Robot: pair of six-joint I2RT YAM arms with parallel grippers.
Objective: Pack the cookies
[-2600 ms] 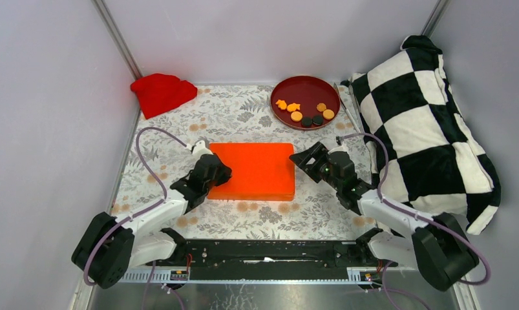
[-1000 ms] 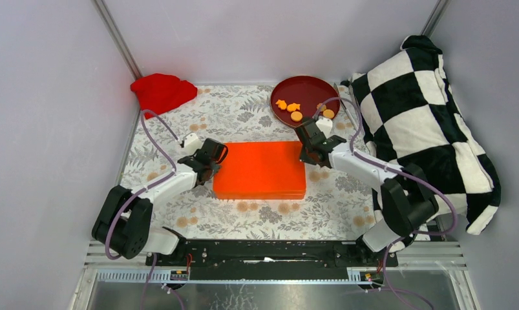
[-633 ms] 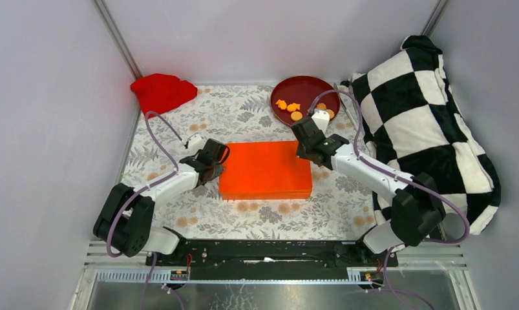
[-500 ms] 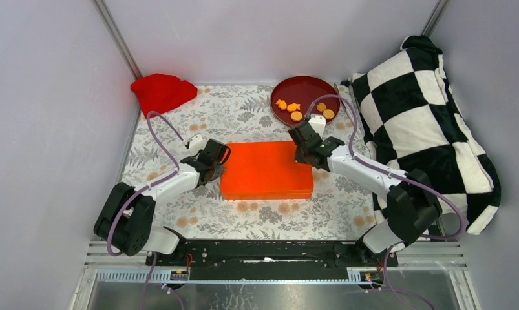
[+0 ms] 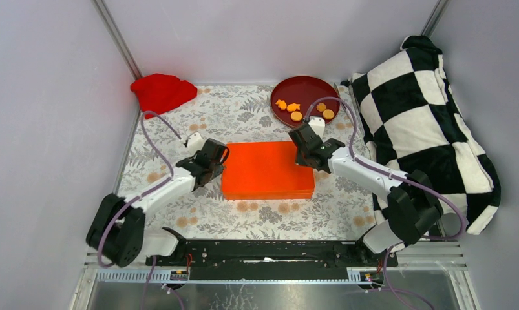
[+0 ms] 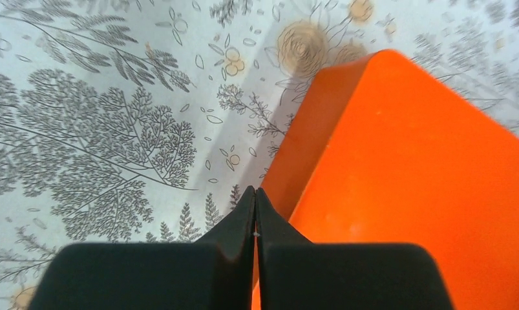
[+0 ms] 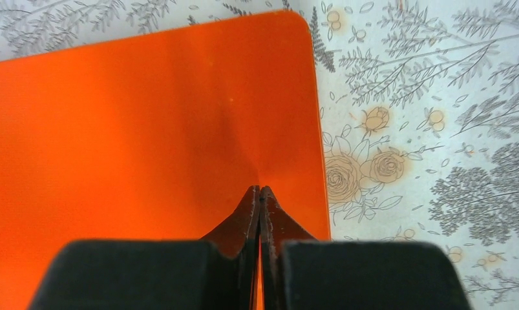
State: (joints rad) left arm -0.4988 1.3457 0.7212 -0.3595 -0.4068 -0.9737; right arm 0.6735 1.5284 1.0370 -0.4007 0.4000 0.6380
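Observation:
Several orange cookies (image 5: 296, 116) lie on a dark red plate (image 5: 305, 89) at the back of the table; my right arm covers part of the plate. A flat orange box (image 5: 266, 171) lies closed in the middle. My left gripper (image 5: 220, 157) is shut and empty, with its tips against the box's left end (image 6: 308, 148). In the left wrist view the left gripper (image 6: 254, 191) points along that edge. My right gripper (image 5: 302, 154) is also shut and empty, low over the box's far right corner. The right wrist view shows the right gripper (image 7: 260, 188) over the orange lid (image 7: 147, 116).
A red cloth (image 5: 161, 90) is bunched at the back left corner. A large black-and-white checked cushion (image 5: 424, 123) fills the right side, close to my right arm. The table carries a floral cloth (image 5: 224, 116). Grey walls enclose the table.
Both arms have reached in to the orange box's ends. The box has slid slightly to the right. My right arm now hides the black cookies on the plate.

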